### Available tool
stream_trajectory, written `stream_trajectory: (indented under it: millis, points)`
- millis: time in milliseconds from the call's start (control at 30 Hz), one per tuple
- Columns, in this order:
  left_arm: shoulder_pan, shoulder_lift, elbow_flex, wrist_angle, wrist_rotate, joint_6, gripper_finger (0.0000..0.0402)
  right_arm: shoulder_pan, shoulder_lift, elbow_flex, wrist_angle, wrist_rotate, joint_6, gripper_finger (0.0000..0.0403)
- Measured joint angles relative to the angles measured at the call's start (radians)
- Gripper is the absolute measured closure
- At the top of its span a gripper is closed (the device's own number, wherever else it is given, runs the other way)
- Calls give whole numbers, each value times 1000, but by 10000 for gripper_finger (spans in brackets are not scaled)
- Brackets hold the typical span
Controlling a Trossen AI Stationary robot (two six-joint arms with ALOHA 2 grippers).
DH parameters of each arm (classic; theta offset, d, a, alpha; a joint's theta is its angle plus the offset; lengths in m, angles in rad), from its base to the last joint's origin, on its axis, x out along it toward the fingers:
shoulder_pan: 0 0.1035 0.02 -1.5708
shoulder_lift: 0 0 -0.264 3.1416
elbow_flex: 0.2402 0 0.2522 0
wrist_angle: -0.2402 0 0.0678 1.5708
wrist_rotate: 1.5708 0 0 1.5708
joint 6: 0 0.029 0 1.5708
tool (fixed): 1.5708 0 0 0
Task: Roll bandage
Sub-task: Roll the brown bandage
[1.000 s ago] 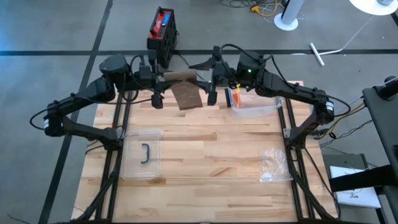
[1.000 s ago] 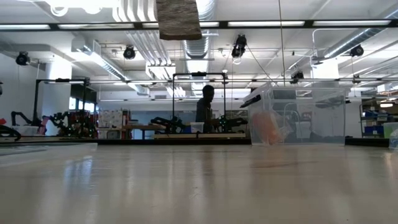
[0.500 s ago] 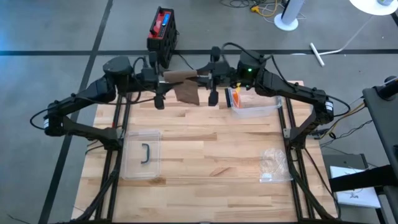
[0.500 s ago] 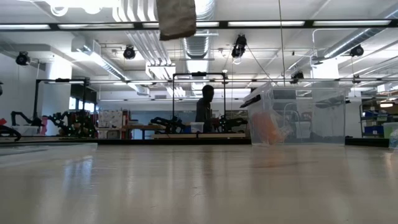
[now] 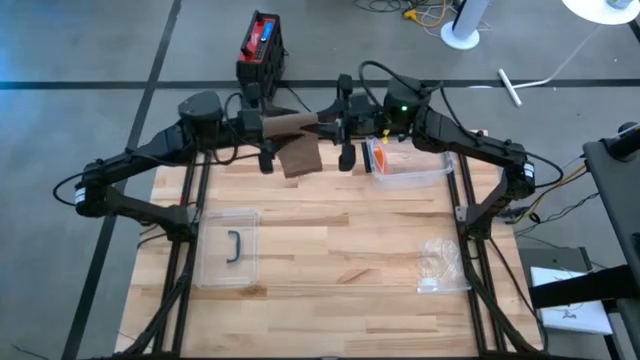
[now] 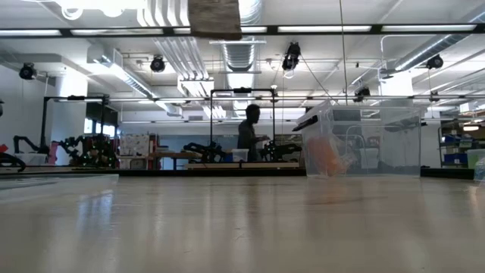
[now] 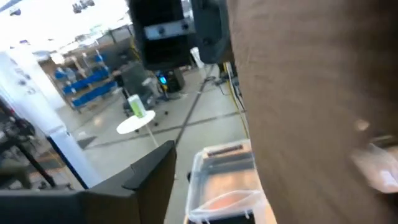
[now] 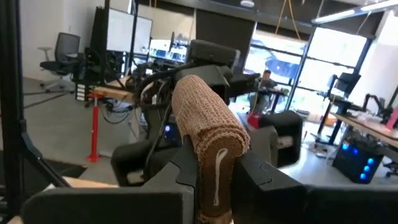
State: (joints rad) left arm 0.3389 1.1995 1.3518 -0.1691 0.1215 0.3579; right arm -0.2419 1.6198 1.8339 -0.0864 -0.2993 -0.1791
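Nearest on the desk [image 5: 330, 235] lies a clear lid [image 5: 228, 248] with a dark handle, flat and alone on the left side. Across from it, on the right, sits a crumpled clear plastic wrapper [image 5: 440, 263]. Neither is in play.

Farther back, the action: both arms meet above the desk's far edge, holding the brown bandage [image 5: 290, 123] up in the air between them. The right gripper [image 8: 214, 171] has its fingers clenched on the rolled end, and its wrist view shows the tight cylinder standing right between them. The left gripper [image 5: 255, 125] sits at the other end of the roll; its fingers look to be closing, though I cannot tell for sure whether they are clear of the cloth. A loose tail [image 5: 300, 156] hangs down from the roll, also seen at the top of the low view.

So, my read: much of the strip is wound, that hanging flap remains to be taken up, and the finished roll is not yet put away.

Just right of the grippers, a clear bin [image 5: 405, 168] rests on the desk, something orange inside it. Beyond the desk, a person [image 6: 248, 133] stands in the room.
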Motion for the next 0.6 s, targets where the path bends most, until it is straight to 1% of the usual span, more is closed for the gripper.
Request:
stream_trajectory:
  millis: [67,100,167,233,267,300,467,600]
  points:
    - [0,21,0,0,9,-16,196,0,7,3,-6,3,7,363]
    - [1,28,1,9,5,-31,215,0,9,7,-1,4,12,363]
    - [2,46,3,12,5,-57,269,0,9,8,-4,6,23,363]
    - [1,51,3,10,5,-79,341,0,9,8,-4,6,22,363]
    - [1,52,3,7,5,-91,370,0,9,8,-4,7,22,363]
    - [1,50,3,4,5,-105,384,0,7,8,-4,8,23,363]
    - [0,26,1,-54,4,-113,399,1,-12,8,-6,8,8,359]
    - [0,22,-23,-92,-1,-123,401,2,-21,35,-12,6,-19,351]
